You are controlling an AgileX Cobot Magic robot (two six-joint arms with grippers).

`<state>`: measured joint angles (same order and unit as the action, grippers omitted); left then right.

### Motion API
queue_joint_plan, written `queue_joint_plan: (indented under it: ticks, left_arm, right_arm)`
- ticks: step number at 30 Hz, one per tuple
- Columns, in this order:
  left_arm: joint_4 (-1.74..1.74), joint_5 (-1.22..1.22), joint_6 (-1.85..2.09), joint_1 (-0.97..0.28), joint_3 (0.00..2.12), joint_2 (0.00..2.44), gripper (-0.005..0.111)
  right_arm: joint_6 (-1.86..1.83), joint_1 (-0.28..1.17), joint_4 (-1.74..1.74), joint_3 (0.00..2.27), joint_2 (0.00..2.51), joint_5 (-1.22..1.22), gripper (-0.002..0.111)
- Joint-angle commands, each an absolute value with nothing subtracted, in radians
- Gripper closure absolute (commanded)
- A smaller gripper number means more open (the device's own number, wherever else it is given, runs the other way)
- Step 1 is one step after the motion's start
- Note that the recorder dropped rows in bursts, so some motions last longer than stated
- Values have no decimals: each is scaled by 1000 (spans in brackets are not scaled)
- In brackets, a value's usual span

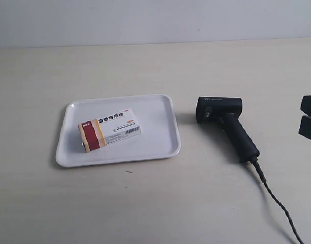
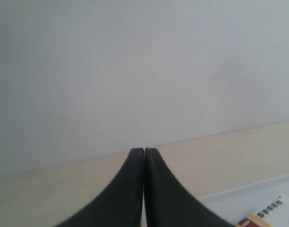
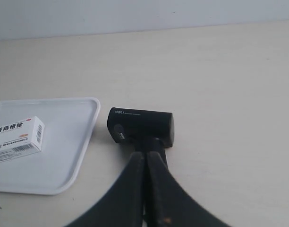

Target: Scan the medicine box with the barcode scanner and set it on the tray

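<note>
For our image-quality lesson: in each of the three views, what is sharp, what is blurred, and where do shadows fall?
Exterior view: even soft light, the medicine box is sharp, faint shadow beside the barcode scanner. Left wrist view: shut left gripper blurred, the tray soft. Right wrist view: scanner fairly sharp, right gripper blurred.

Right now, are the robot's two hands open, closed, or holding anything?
Left hand: closed, holding nothing.
Right hand: closed, empty, raised to the right of the barcode scanner lying on the table.
</note>
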<state>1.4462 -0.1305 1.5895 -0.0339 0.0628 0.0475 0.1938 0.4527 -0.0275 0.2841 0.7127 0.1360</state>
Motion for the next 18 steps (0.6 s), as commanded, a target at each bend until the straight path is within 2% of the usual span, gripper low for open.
queue_joint_plan:
  ticks: [1,4,6,18]
  left_arm:
    - [843,-44,953,-31,0,0,104]
    - [283,-76,323,-33,0,0,104]
    - [65,-89,106,-33,0,0,104]
    - [0,-211,15,-32,0,0,104]
  right_arm:
    - [191,454,-27,282,709,125,108]
    - [191,454,-27,282,709,125,108]
    - [191,454,-27,282,709,126,108]
    - [191,454,-27,282,709,124,108]
